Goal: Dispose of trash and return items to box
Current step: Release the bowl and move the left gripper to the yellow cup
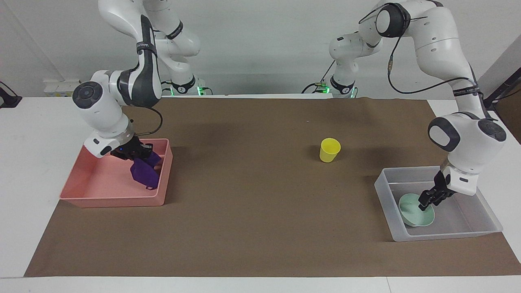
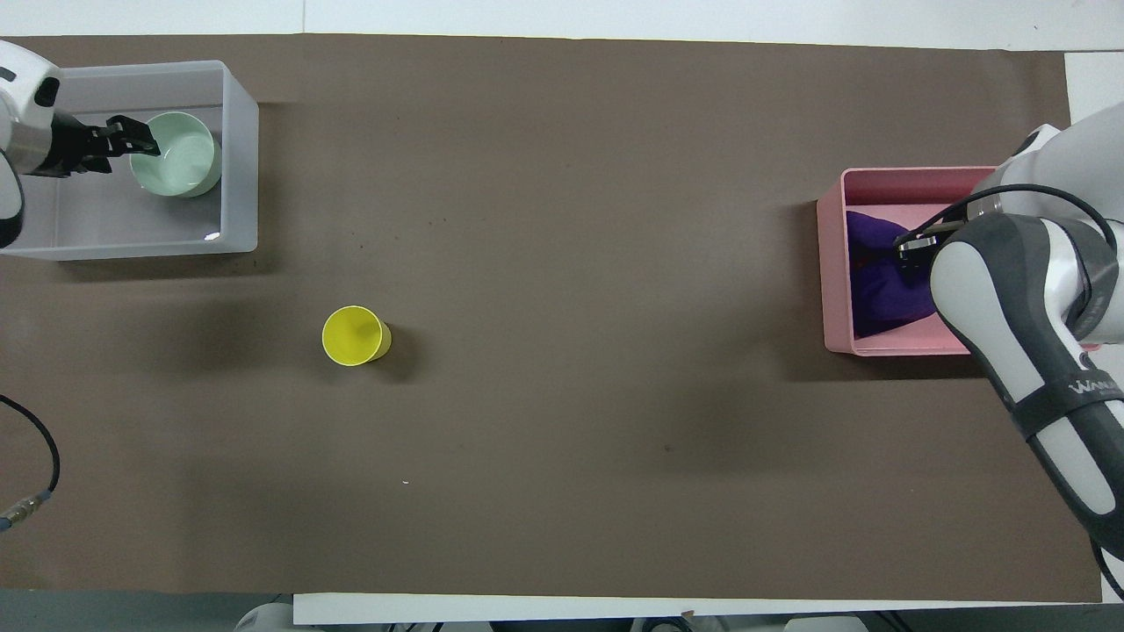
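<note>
My left gripper (image 1: pixel 426 202) is opening at the rim of the mint-green bowl (image 1: pixel 415 211), which sits tilted low inside the clear bin (image 1: pixel 383 183). In the overhead view the left gripper (image 2: pixel 140 140) lets go of the bowl (image 2: pixel 180 158) close to the bin's wall (image 2: pixel 239 158). My right gripper (image 1: pixel 136 153) is starting to open on the purple cloth (image 1: pixel 144 173), which hangs down into the pink tray (image 1: pixel 101 191). In the overhead view the right arm hides that gripper; the cloth (image 2: pixel 878 281) lies over the tray (image 2: pixel 832 263). The yellow cup (image 1: pixel 329 149) stands upright on the brown mat (image 2: pixel 356 335).
The brown mat (image 1: pixel 252 203) covers the table between the pink tray at the right arm's end and the clear bin at the left arm's end. The cup stands nearer to the robots than the bin. A cable (image 2: pixel 35 474) loops at the mat's edge.
</note>
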### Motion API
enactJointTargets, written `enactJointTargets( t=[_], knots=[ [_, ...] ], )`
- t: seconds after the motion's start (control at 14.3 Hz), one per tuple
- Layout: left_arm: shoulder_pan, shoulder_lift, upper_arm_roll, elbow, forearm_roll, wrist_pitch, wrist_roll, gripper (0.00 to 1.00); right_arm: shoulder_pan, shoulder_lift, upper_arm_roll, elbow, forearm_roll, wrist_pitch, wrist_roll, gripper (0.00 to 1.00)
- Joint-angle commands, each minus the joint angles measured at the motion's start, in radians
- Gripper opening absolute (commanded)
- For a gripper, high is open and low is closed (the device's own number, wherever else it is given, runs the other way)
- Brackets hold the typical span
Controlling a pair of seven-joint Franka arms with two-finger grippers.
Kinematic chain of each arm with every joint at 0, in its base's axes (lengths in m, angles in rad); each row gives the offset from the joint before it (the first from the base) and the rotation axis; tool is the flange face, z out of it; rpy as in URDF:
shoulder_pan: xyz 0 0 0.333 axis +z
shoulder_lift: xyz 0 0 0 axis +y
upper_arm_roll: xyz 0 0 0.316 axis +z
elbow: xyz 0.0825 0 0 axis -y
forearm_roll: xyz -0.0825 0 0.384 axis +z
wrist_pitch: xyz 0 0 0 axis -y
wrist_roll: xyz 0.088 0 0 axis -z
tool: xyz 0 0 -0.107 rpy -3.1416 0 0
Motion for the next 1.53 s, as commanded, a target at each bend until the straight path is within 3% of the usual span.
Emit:
enactJointTargets(
  t=[0.0,0.07,0.14,0.35,0.49,0.63,0.84,1.05,1.26,1.47],
  knots=[
    [-0.024,-0.113,0.009,0.06,0.015,-0.18,-0.007,0.98,-0.008,-0.012,0.013,0.009,-0.012,0.001,-0.014,0.73],
    [-0.027,-0.142,0.009,0.054,0.015,-0.2,-0.007,1.0,-0.006,-0.02,0.019,0.022,-0.012,-0.013,-0.014,0.86],
    [-0.039,-0.179,0.01,0.048,0.018,-0.24,-0.008,1.0,-0.006,-0.032,0.021,0.036,-0.005,-0.046,-0.02,0.9],
    [-0.049,-0.277,0.006,0.045,0.078,-0.412,-0.011,1.0,0.034,-0.068,0.022,0.104,0.008,-0.161,-0.02,0.92],
    [-0.073,-0.317,0.003,-0.004,0.078,-0.46,-0.014,1.0,0.055,-0.072,0.025,0.18,0.032,-0.258,-0.011,0.92],
    [-0.125,-0.377,0.0,-0.127,0.078,-0.434,-0.039,1.0,0.058,-0.072,0.027,0.255,0.049,-0.362,-0.008,0.95],
    [-0.179,-0.45,-0.003,-0.305,0.076,-0.282,-0.112,1.0,0.058,-0.077,0.028,0.328,0.051,-0.485,-0.008,0.99],
    [-0.255,-0.457,-0.004,-0.342,0.075,-0.279,-0.154,1.0,0.055,-0.08,0.027,0.41,0.052,-0.625,-0.009,0.99],
    [-0.325,-0.452,-0.004,-0.397,0.072,-0.207,-0.243,1.0,0.043,-0.123,0.022,0.418,0.095,-0.671,-0.012,0.99],
    [-0.389,-0.458,-0.005,-0.526,0.064,-0.132,-0.289,1.0,0.043,-0.153,0.018,0.376,0.1,-0.663,-0.012,0.99]
  ],
)
